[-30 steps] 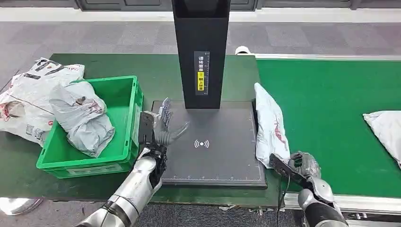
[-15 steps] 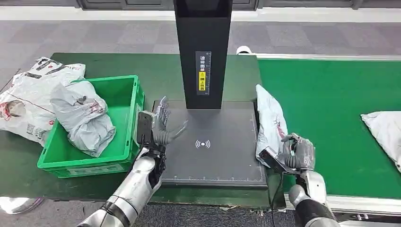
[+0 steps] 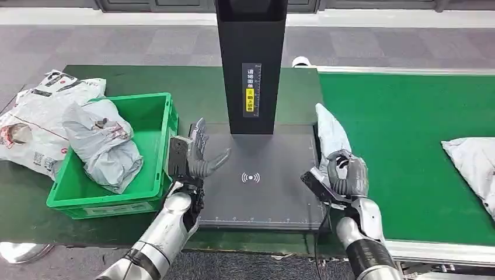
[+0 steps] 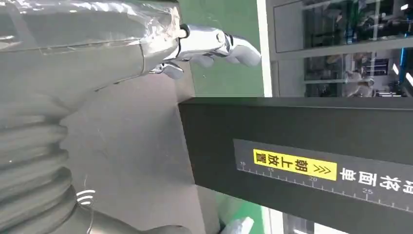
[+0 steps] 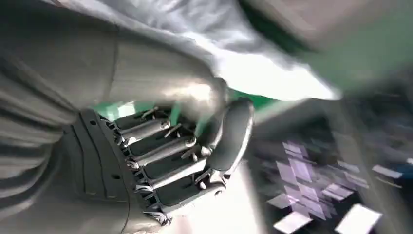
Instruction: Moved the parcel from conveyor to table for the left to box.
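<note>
Far left of the counter (image 3: 192, 87): one white printed bag (image 3: 29, 125) is laid flat, print too small to be read. Beside it, one green crate (image 3: 154, 149) is seen with one grey wrapped parcel (image 3: 102, 143) inside, leaning against the crate's left wall. Just right of the crate, the left hand (image 3: 198, 154) is held over the left edge of the black scan pad (image 3: 262, 198), fingers spread and nothing gripped. The pad is marked with a white wireless symbol at its centre and a ruler scale along its front edge. One black post (image 3: 251, 58) stands at the back of the pad; a label with white and yellow Chinese text is carried on it, and in the left wrist view a yellow strip with characters, chevrons and scale figures 10, 15, 20, 25 can be read. At the pad's right edge, the task parcel (image 3: 331, 137), white-grey, is gripped at its near end by the right hand (image 3: 345, 175), fingers curled around it; it lies along the seam between pad and green conveyor (image 3: 408, 116). One more white parcel (image 3: 473, 157) is seen at the conveyor's far right, cut by the frame. Parcels or bags counted: four.
</note>
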Robot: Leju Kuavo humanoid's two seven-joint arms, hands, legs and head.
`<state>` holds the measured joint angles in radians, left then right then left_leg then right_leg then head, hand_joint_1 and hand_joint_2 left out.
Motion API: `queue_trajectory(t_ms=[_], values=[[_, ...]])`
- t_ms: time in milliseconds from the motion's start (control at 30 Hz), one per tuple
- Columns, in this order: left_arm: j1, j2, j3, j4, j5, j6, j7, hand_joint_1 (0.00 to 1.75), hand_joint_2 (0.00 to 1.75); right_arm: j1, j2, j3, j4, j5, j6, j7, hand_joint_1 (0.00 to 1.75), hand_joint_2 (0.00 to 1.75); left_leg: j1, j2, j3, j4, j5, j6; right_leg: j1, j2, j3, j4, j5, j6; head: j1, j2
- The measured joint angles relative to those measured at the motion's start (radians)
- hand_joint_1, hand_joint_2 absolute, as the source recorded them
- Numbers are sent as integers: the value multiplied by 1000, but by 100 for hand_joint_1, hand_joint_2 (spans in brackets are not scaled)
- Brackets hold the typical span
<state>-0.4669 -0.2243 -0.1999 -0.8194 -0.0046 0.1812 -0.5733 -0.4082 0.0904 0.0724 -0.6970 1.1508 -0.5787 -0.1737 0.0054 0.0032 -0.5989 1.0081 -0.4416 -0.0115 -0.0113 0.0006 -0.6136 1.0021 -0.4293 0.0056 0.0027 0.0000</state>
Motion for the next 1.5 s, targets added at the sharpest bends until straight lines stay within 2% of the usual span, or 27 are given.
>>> queue_trajectory(t_ms=[67,200,367,500,600,800,900,933,1133,1233,1500], values=[[1,0,0,-3,-5,2,9,0,175,-10,-3,24,12,27,-5,135,0,175,0,0,0,0,0,1,0,0,0,0,0,0,0,0],[2,1,0,-8,-6,3,11,0,175,-27,-16,53,43,49,-24,180,0,175,0,0,0,0,0,1,-1,0,0,0,0,0,0,0],[1,1,0,-8,1,-2,22,0,175,-35,-45,61,84,131,-7,382,0,175,0,-1,0,0,0,1,-1,-1,0,-1,0,1,0,0],[0,1,0,-7,0,-12,22,0,175,-19,-65,60,113,89,96,372,0,175,0,-1,0,0,0,1,-1,-1,0,-1,0,1,0,0],[-1,0,0,-7,-2,-18,22,0,175,-11,-69,60,128,70,133,361,0,175,0,0,0,0,0,1,-1,0,-1,-1,0,1,0,0],[-8,-1,-9,-2,-5,-35,24,0,175,-28,-71,27,163,-56,297,265,0,175,0,2,2,0,-1,0,0,2,0,-1,0,1,0,0],[-14,-3,-11,3,-6,-38,24,0,175,-34,-74,13,178,-75,315,248,0,175,0,3,4,0,-1,0,0,3,1,-1,0,0,0,0],[-15,-3,-13,5,-7,-39,24,0,175,-37,-74,10,183,-82,328,247,175,175,0,3,4,0,-1,0,0,3,2,-1,0,0,0,0],[-25,-3,-14,17,-6,-43,24,0,175,-65,-87,0,218,-137,423,167,175,175,0,6,8,0,-2,-1,1,5,5,-1,0,0,0,0],[-25,-3,-15,18,-6,-38,22,0,175,-67,-92,-4,227,-166,391,123,175,175,0,5,7,0,-1,0,1,4,5,-1,0,0,0,0],[-24,-2,-15,18,-7,-27,22,0,175,-72,-94,-5,237,-193,355,89,175,175,0,3,6,0,0,0,0,4,5,-1,1,0,0,0]])
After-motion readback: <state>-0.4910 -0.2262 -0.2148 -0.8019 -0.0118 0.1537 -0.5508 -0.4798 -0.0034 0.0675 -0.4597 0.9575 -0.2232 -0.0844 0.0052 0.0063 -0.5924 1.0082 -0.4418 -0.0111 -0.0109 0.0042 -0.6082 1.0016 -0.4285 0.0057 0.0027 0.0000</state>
